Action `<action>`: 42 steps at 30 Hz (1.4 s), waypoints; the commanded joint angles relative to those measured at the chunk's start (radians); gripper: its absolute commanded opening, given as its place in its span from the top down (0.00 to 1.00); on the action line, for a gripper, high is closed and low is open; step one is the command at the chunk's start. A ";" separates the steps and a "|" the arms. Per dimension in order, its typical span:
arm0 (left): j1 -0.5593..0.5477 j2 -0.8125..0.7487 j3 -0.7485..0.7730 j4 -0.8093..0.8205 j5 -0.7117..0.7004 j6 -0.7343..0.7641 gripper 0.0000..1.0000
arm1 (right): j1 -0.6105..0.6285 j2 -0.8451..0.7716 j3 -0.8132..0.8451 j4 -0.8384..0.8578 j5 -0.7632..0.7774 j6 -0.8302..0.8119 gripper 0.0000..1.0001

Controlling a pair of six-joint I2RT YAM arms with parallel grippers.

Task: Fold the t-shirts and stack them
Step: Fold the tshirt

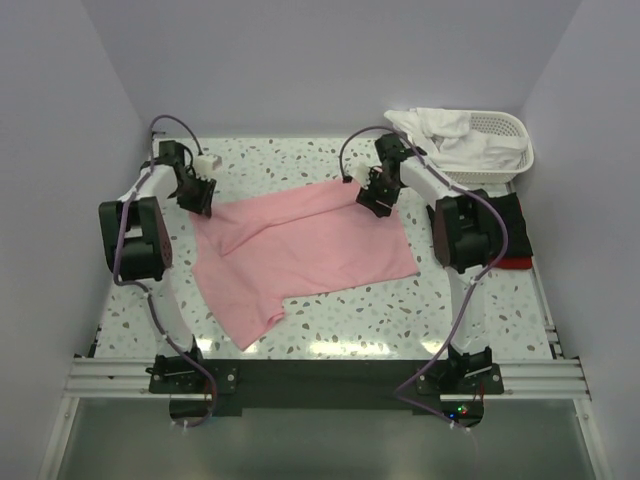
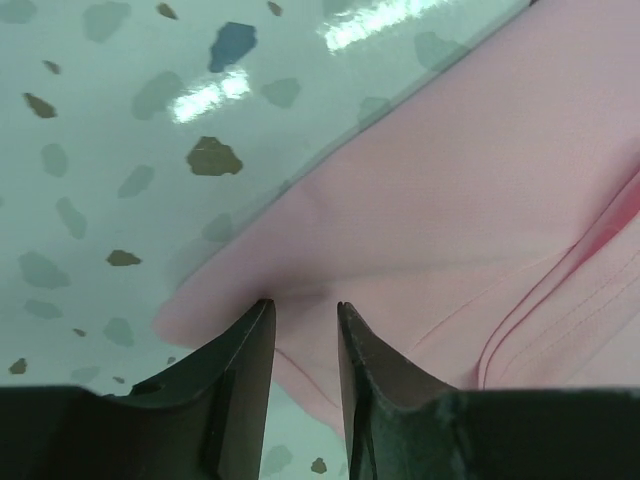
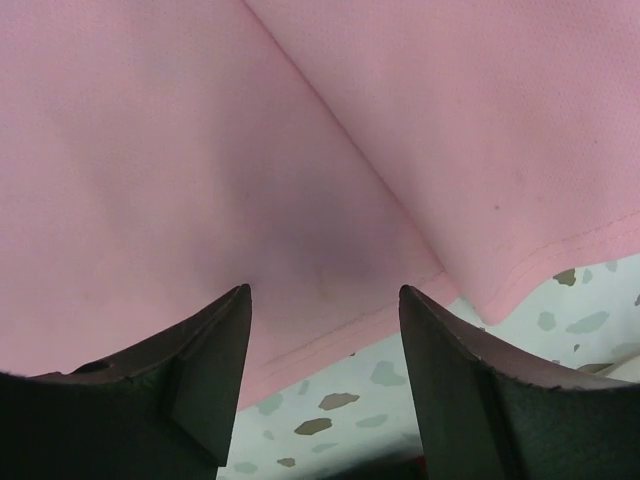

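The light pink t-shirt (image 1: 300,245) lies spread and partly folded in the middle of the table. My left gripper (image 1: 205,205) is at its far left corner; in the left wrist view (image 2: 302,302) its jaws stand a little apart with the tips on the pink cloth (image 2: 450,200) near its edge, nothing pinched. My right gripper (image 1: 375,203) is at the shirt's far right corner; in the right wrist view (image 3: 322,290) it is wide open just over the pink hem (image 3: 330,340). White shirts (image 1: 445,135) fill the basket. A black shirt (image 1: 505,225) lies on a red one (image 1: 515,263) at the right.
The white lattice basket (image 1: 505,150) stands at the back right corner. The speckled tabletop (image 1: 350,320) shows around the pink shirt. White walls close in the table on the left, back and right.
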 commanded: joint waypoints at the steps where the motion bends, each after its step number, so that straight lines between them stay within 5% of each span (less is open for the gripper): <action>1: 0.048 -0.054 0.070 -0.023 0.123 -0.008 0.63 | -0.002 -0.076 0.001 -0.038 0.006 0.077 0.36; 11: 0.074 -0.092 0.097 -0.059 0.037 -0.076 0.57 | 0.002 -0.194 -0.059 -0.128 0.002 0.178 0.37; 36: 0.101 0.049 0.073 -0.037 0.041 -0.260 0.57 | 0.002 -0.167 -0.191 -0.096 0.088 0.203 0.39; 42: 0.111 0.054 0.077 -0.026 0.073 -0.271 0.64 | 0.004 -0.150 -0.177 -0.102 0.096 0.203 0.39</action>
